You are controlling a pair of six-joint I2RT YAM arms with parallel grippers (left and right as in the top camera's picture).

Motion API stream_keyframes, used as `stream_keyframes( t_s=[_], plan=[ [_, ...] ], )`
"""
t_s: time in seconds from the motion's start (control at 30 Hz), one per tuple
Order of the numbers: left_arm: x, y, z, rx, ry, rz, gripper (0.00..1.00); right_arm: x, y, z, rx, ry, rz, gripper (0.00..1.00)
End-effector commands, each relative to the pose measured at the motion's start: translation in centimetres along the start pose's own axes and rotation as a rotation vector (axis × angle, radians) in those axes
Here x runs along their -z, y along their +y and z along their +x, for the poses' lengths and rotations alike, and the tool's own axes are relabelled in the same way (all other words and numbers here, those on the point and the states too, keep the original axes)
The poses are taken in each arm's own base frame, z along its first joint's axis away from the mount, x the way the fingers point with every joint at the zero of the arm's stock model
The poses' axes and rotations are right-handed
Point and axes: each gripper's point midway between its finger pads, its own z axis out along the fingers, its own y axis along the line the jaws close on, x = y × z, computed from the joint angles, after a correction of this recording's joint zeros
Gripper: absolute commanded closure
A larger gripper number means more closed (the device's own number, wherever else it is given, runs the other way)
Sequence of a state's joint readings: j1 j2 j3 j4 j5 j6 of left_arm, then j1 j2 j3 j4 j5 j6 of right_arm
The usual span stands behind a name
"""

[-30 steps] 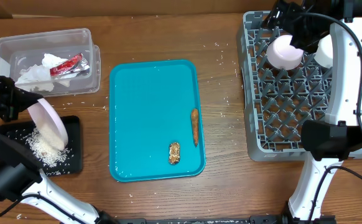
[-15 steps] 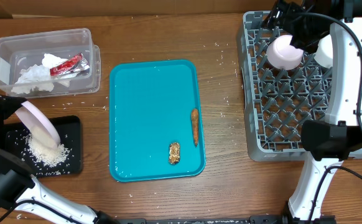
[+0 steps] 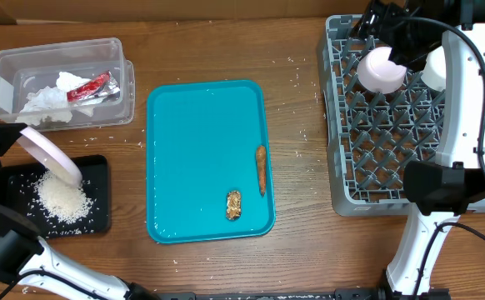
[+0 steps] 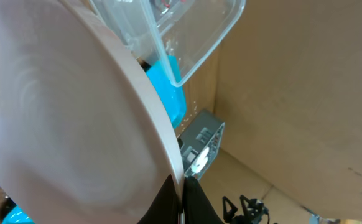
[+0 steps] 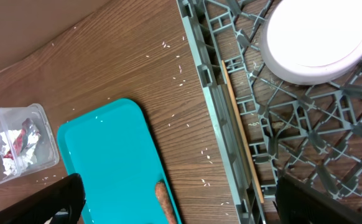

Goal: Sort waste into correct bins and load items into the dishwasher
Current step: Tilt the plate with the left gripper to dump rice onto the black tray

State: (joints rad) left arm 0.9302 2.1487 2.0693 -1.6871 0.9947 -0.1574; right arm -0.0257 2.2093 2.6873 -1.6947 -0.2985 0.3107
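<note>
The large square grey plastic dish rack [image 3: 376,158] is sitting at 3 o'clock, already carrying a white round bowl [image 3: 382,69] and a small white cup [image 3: 437,71] near its 12 o'clock wall. The right gripper [image 5: 181,205] is hanging there, jaws spread wide, holding nothing. The teal rectangular tray [image 3: 201,142] is lying at centre, a thin brown sausage [image 3: 261,169] and a small brown nutty chunk [image 3: 233,204] waiting near its 5 o'clock corner. At 10 o'clock the clear rectangular plastic tub [image 3: 9,71] is holding the crumpled white napkin [image 3: 47,98] and red-and-silver foil wrapper [image 3: 88,87]. At 8 o'clock the left gripper [image 4: 182,202] is clamping the rim of a white round plate [image 3: 49,154], holding it tilted over the flat black tray [image 3: 97,179], where white rice crumbs [image 3: 62,198] are lying in a heap. Roughly half seems done: plate unracked, two scraps unbinned. No readable writing is showing.
</note>
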Motion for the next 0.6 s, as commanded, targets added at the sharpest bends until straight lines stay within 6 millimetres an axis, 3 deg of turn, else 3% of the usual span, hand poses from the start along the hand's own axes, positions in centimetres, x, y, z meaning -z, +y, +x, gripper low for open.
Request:
stream_keyframes(
  t_s=[0.0,0.27,0.4,0.57],
  plan=[
    [1.2,-1.9,1.0,-0.071,-0.032,0.033,0.93,1.3,0.2,-0.2,0.012,-0.035,-0.002,0.00],
    [1.3,0.2,0.3,-0.008,-0.055,-0.060,0.96,1.3,0.2,-0.2,0.011,-0.035,-0.002,0.00],
    [1.6,-0.6,0.5,0.005,-0.032,0.041,0.96,1.3,0.2,-0.2,0.012,-0.035,-0.002,0.00],
    [1.8,0.2,0.2,0.003,-0.042,0.012,0.96,1.3,0.2,-0.2,0.012,-0.035,-0.002,0.00]
  ],
)
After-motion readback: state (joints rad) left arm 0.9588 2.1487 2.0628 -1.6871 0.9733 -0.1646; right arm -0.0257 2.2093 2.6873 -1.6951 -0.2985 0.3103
